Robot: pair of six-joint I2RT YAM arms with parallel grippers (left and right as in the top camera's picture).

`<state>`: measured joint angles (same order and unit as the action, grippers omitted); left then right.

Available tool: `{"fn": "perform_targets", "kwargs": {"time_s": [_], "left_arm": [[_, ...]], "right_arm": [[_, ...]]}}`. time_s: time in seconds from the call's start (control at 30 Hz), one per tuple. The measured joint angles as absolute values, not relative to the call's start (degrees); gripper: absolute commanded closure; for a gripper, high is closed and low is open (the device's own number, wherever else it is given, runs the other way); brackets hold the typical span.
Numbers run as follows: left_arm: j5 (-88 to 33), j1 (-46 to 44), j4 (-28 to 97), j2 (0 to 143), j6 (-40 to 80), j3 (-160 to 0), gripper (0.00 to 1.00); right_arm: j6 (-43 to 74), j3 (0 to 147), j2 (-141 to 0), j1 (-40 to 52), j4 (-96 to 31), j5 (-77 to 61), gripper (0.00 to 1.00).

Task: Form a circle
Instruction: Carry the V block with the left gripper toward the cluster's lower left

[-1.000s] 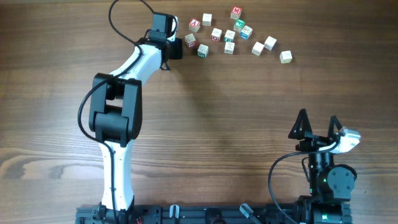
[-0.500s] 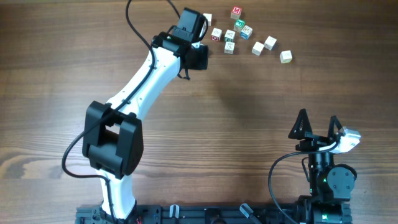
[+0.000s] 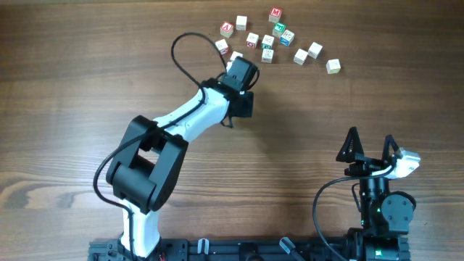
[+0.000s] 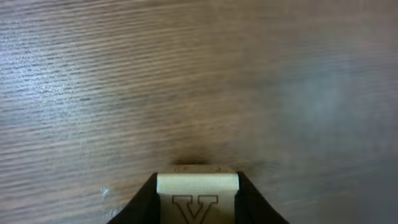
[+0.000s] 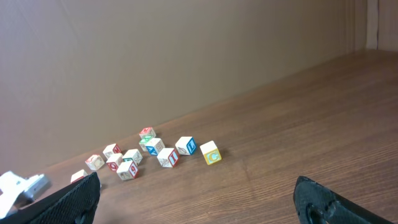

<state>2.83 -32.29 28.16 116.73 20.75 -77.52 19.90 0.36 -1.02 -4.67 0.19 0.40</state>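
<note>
Several pale wooden letter cubes (image 3: 267, 41) lie scattered at the far side of the table, and they form no circle. The right wrist view shows them too, a yellow-faced cube (image 5: 210, 152) rightmost. My left gripper (image 3: 243, 104) hangs just in front of this scatter, its fingers hidden under the wrist from overhead. In the left wrist view the left gripper (image 4: 197, 200) is shut on a cube with an outlined V (image 4: 197, 186), low over bare wood. My right gripper (image 3: 370, 147) stands open near the front right, and in its own view the right gripper (image 5: 196, 200) holds nothing.
The brown wooden table (image 3: 326, 109) stretches between the cubes and my right arm. The left arm's black cable (image 3: 181, 54) loops beside the cubes. A brown wall (image 5: 155, 62) rises behind the table's far edge.
My left gripper swung right from the scatter's left end with a cube already in its grip, then drew back toward the table's middle with it. The right arm has not moved.
</note>
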Motion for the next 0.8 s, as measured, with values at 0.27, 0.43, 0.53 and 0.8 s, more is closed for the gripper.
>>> {"fn": "perform_targets", "kwargs": {"time_s": [0.27, 0.43, 0.53, 0.8], "left_arm": [[6.4, -32.8, 22.7, 116.7, 38.5, -76.4, 0.73], [14.2, -34.8, 23.2, 116.7, 49.1, -76.4, 0.73], [17.5, -35.8, 23.2, 116.8, 54.6, -76.4, 0.74], [21.8, -36.4, 20.7, 120.2, 59.5, -76.7, 0.69]], "right_arm": [[19.9, 0.4, -1.0, -4.7, 0.2, 0.4, 0.00], [19.9, 0.3, -1.0, -4.7, 0.2, 0.4, 0.00], [19.9, 0.4, -1.0, -4.7, 0.2, 0.4, 0.00], [19.9, 0.4, -1.0, -4.7, 0.2, 0.4, 0.00]]}}
